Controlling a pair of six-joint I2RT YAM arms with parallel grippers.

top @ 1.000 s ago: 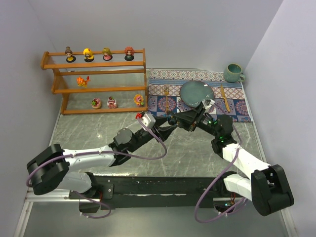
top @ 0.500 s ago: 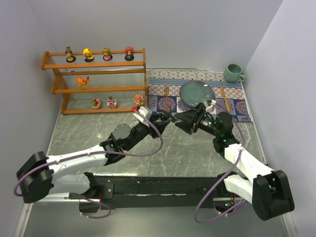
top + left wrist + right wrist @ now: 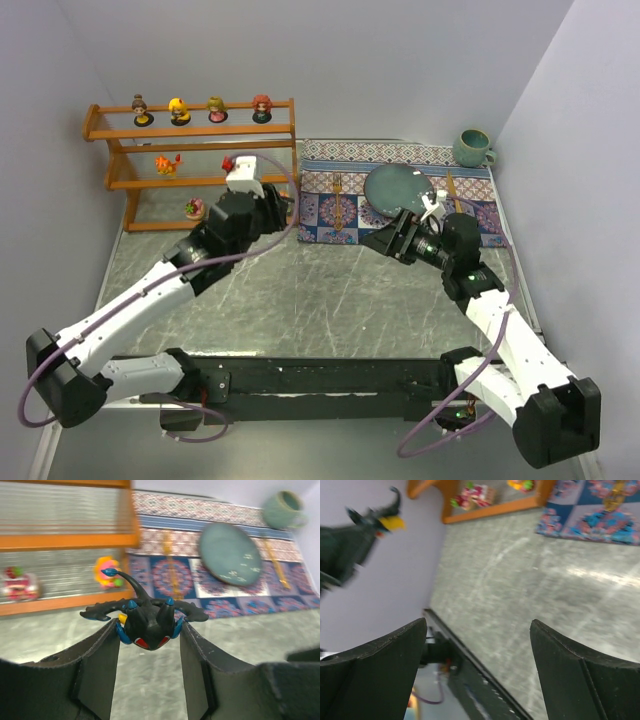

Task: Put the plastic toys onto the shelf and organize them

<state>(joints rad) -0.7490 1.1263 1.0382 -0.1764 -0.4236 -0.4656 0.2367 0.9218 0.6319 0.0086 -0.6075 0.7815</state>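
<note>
Dark-blue creature toy sat clamped in our left gripper close to the shelf; our right gripper hung wide open, empty, above the bench.

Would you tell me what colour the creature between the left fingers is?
The creature is black with blue tips and red patches, clearest in the left wrist view.

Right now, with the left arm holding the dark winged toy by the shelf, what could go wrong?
1. The dark winged toy is pinched only at its body by the left fingers. Its wings stick out past them and could catch a rail of the shelf.
2. The yellow-pink toy on the bottom tier sits close ahead of the held toy and could be knocked over on the way in.
</note>
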